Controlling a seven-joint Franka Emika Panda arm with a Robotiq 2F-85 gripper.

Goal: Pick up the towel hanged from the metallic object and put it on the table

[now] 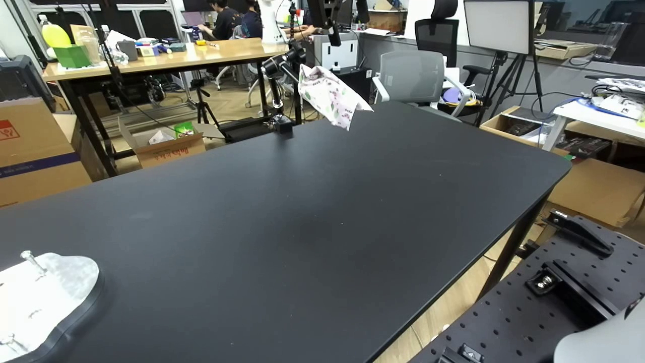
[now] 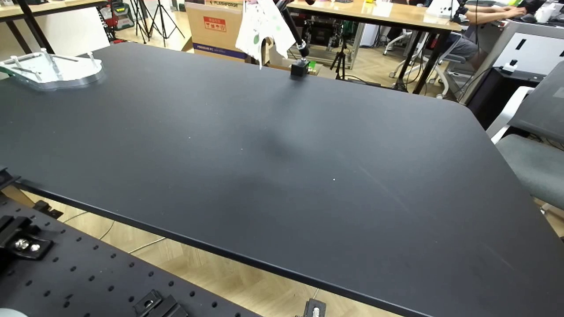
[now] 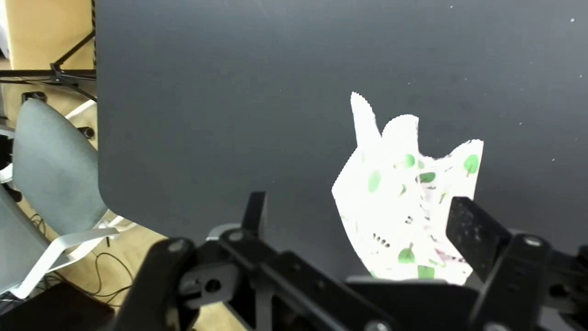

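Observation:
The towel, white with green and pink print, hangs from a dark metallic stand clamped at the far table edge. It shows in both exterior views and in the wrist view. The stand also shows in an exterior view; I cannot make it out in the wrist view. My gripper is open, its fingers wide apart. The towel appears between them, nearer the right finger, which covers part of it. What looks like my gripper also shows above the towel in an exterior view. The black table lies below.
A clear-topped board with metal posts sits at one end of the table, also in an exterior view. A grey chair stands beyond the table. Cardboard boxes stand past the far edge.

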